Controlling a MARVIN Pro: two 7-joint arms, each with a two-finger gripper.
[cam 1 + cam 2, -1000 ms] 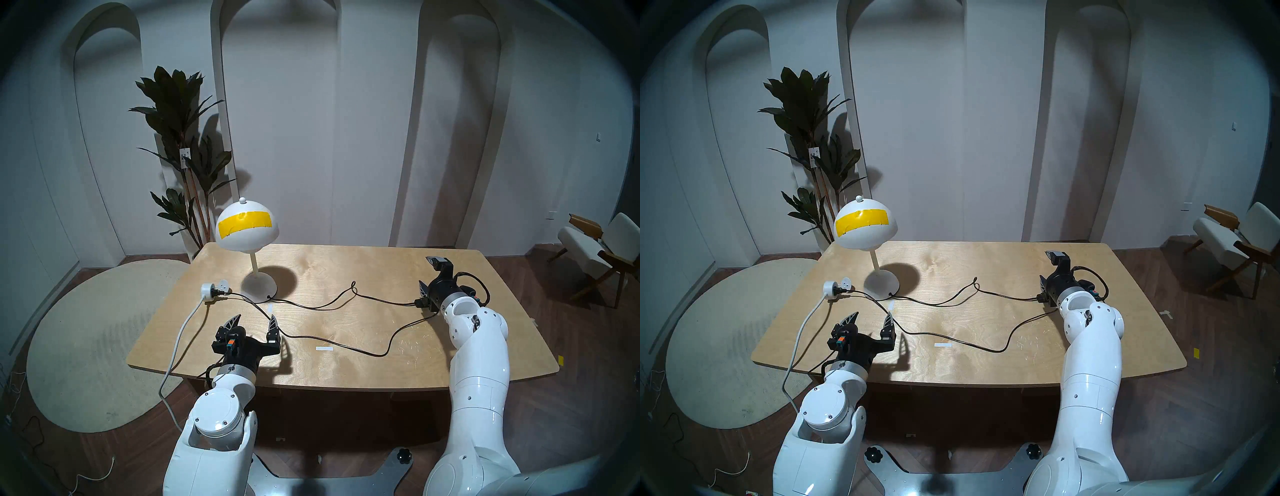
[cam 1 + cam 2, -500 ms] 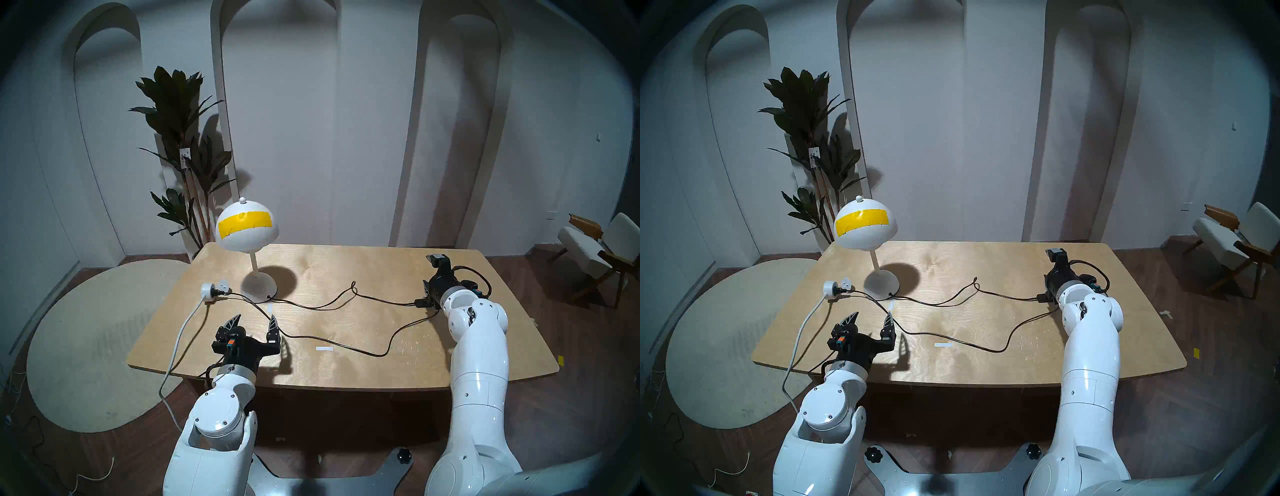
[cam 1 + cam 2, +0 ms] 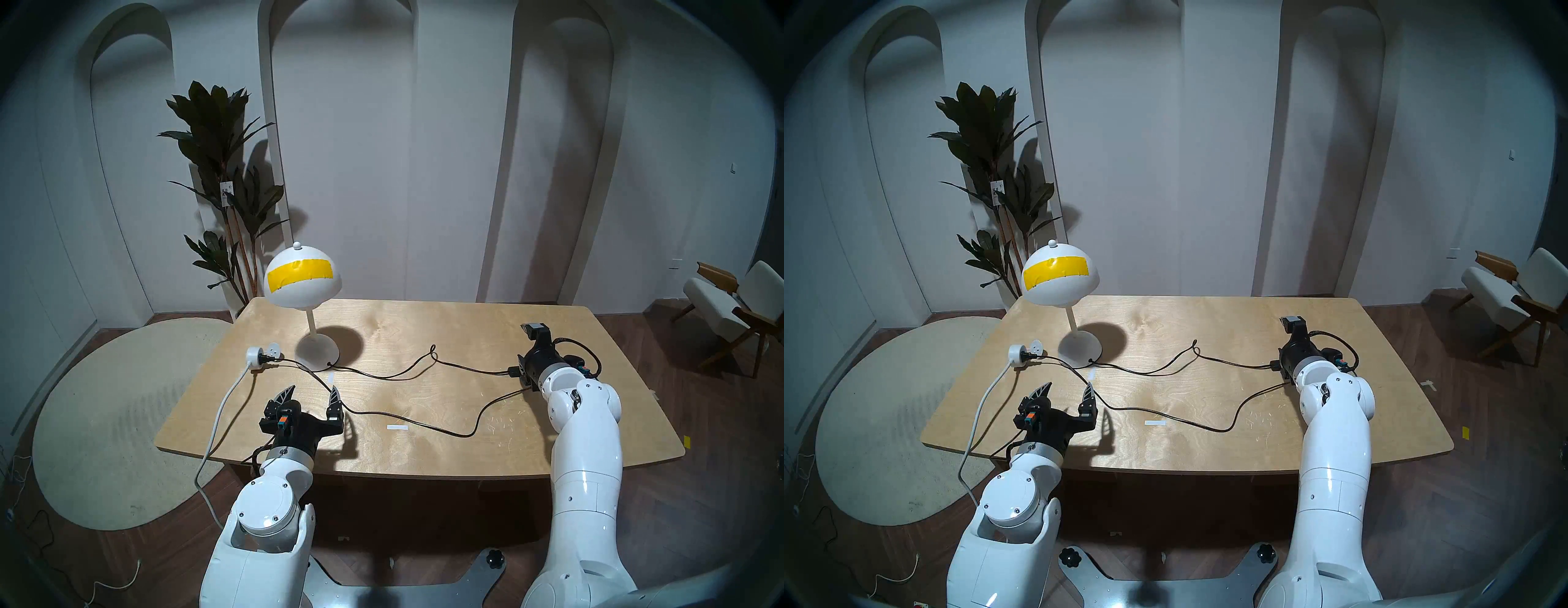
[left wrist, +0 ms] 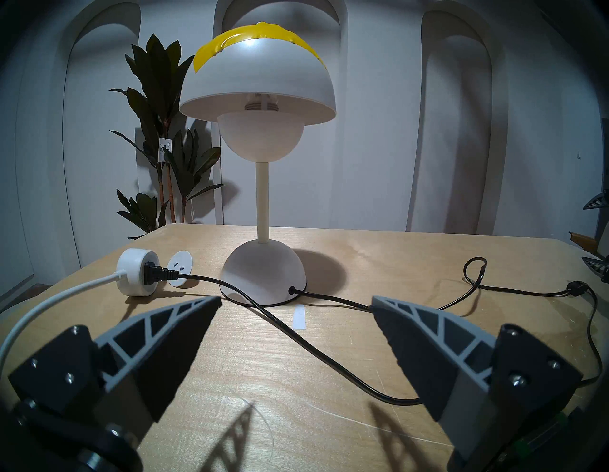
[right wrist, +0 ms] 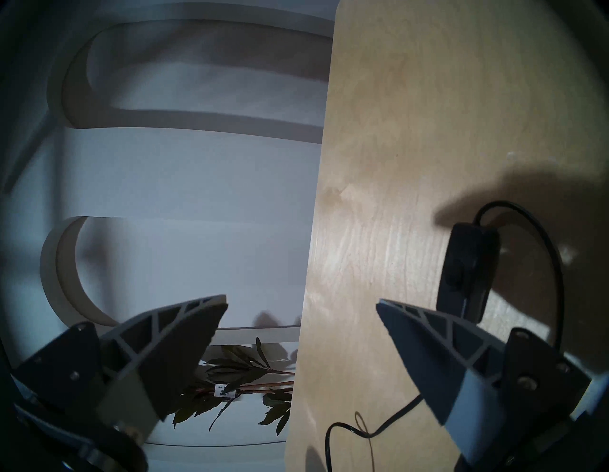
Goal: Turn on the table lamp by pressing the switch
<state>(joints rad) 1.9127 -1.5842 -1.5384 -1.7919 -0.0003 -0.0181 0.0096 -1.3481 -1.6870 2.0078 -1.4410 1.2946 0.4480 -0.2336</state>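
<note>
The white table lamp (image 3: 303, 282), with yellow tape on its dome shade, stands unlit at the far left of the wooden table (image 3: 424, 322); it also shows in the left wrist view (image 4: 260, 85). Its black cord (image 3: 424, 426) loops across the table to a black inline switch (image 5: 466, 273), which also shows in the head view (image 3: 512, 372). My right gripper (image 5: 301, 300) is open and turned on its side, with its lower finger right beside the switch; I cannot tell if it touches. My left gripper (image 3: 313, 389) is open and empty, hovering over the cord in front of the lamp base.
A round white power socket (image 3: 259, 353) holds the lamp plug, and its white cable (image 3: 220, 420) hangs off the table's left edge. A white tape strip (image 3: 396, 427) lies at front centre. A potted plant (image 3: 220, 170) stands behind the table and a chair (image 3: 729, 305) at far right.
My right wrist has rolled and come down a little towards the switch. The left arm, lamp and cord have not moved.
</note>
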